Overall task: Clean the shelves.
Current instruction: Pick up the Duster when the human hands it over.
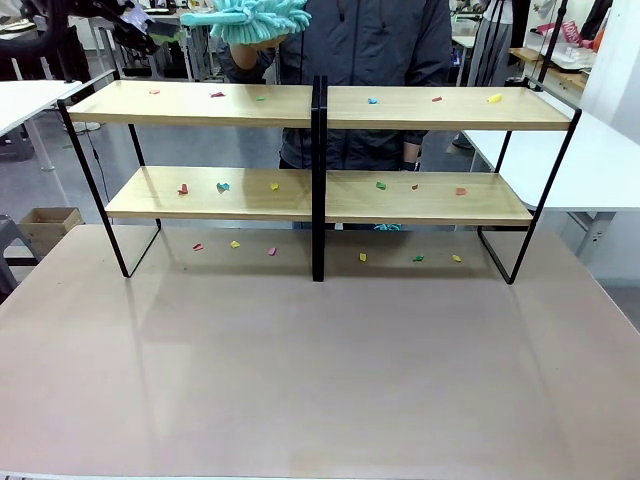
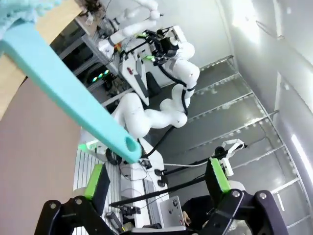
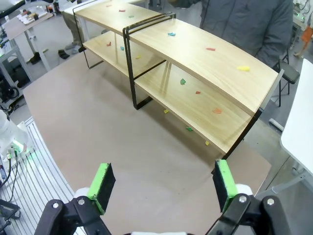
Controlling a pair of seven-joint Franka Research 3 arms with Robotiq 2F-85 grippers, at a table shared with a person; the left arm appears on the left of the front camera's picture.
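Observation:
The shelves (image 1: 320,105) stand across the far half of the table, two light wooden boards on a black frame. Small coloured scraps (image 1: 222,186) lie on both boards and on the table beneath. A person behind the shelves holds up a fluffy turquoise duster (image 1: 245,18). In the left wrist view the duster's turquoise handle (image 2: 68,93) slants down from the upper left, and its end hangs just beyond my open left gripper (image 2: 157,178), untouched. My right gripper (image 3: 162,183) is open and empty, high above the table's near right side, looking down on the shelves (image 3: 195,54).
The brown table (image 1: 320,380) has bare room in front of the shelves. White tables (image 1: 600,160) flank it on both sides. A cardboard box (image 1: 50,225) sits on the floor at the left. The person's grey jacket (image 3: 244,24) is close behind the shelves.

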